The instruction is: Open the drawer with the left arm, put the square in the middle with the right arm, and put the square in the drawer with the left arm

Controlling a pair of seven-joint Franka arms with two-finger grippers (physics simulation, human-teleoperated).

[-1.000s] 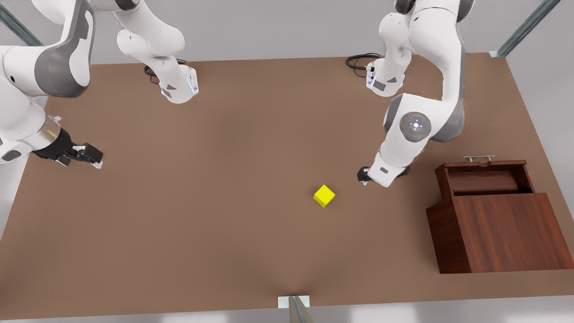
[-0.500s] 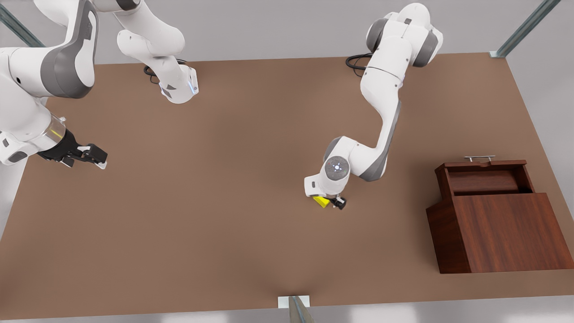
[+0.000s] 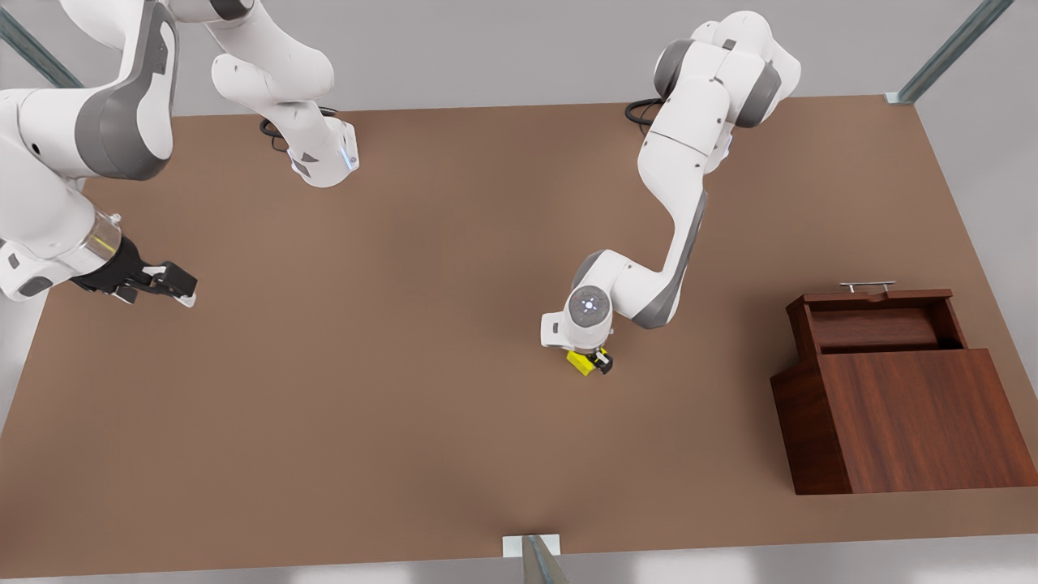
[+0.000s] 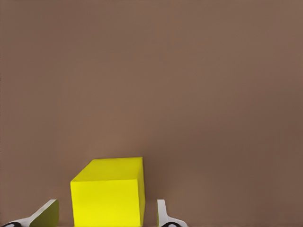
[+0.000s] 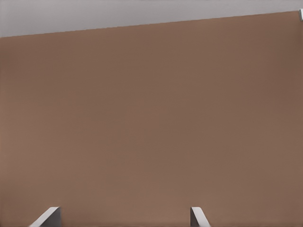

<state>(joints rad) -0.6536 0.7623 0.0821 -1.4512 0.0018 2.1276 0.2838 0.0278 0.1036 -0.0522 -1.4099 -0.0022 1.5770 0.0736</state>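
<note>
We see two white arms with grey bands at the joints. The left arm (image 3: 681, 211) bears a round grey disc with a pale centre on its wrist joint; the right arm (image 3: 73, 146) shows a clear ring with a yellow glint just behind its black gripper (image 3: 180, 289). Both bases carry small grey triangular marks and a thin blue line, with black cables coiled beside them. The fingertips (image 5: 47, 216) are pale grey.
</note>
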